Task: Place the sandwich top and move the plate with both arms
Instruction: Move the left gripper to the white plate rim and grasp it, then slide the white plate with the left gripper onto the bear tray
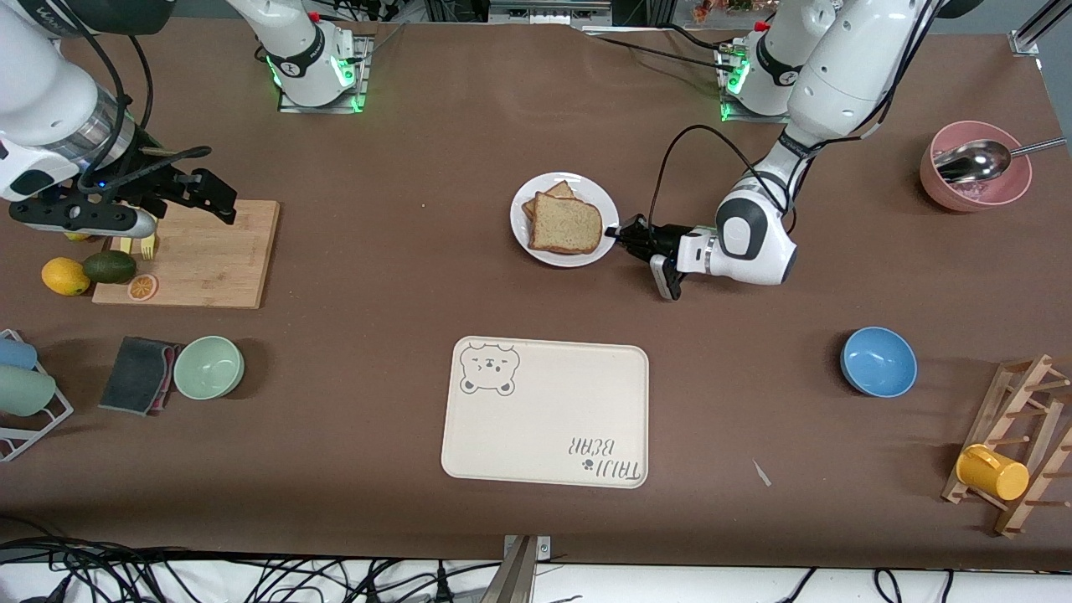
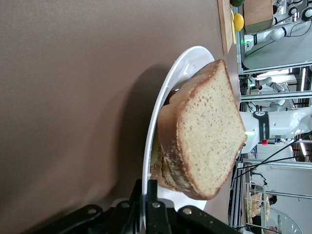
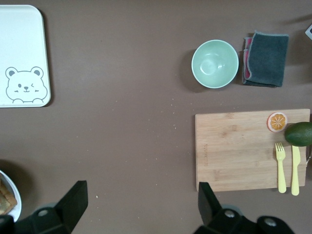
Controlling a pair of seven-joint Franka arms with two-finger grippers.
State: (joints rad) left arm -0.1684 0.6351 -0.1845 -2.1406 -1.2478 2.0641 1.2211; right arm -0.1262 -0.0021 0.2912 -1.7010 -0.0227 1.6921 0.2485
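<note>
Broadly, the brown bench (image 1: pixel 402 402) carries everything; the beige bear-print tray (image 1: pixel 544 419) lies near its middle, nearer the front camera than the plate (image 1: pixel 526 237); a wooden cutting board (image 1: pixel 209 255) sits toward the right arm's end, with a yellow fork (image 3: pixel 280 166) and knife (image 3: pixel 295 169), an orange slice (image 1: pixel 142 287) and an avocado (image 1: pixel 109 266) at its edge, a lemon (image 1: pixel 65 275) just beside it; the white plate rests farther from the front camera than the tray, and the sandwich top (image 1: pixel 566 224) lies on it, stacked over another slice; the left hand (image 1: pixel 630 237) is down at the plate's rim on the side toward the left arm's end, its fingers (image 2: pixel 152 209) pinching that rim; the right hand (image 3: pixel 141 202) hangs over the cutting board with its fingers spread, holding nothing; a green bowl (image 1: pixel 208 367) and a grey cloth (image 1: pixel 136 374) lie nearer the front camera than the board.
</note>
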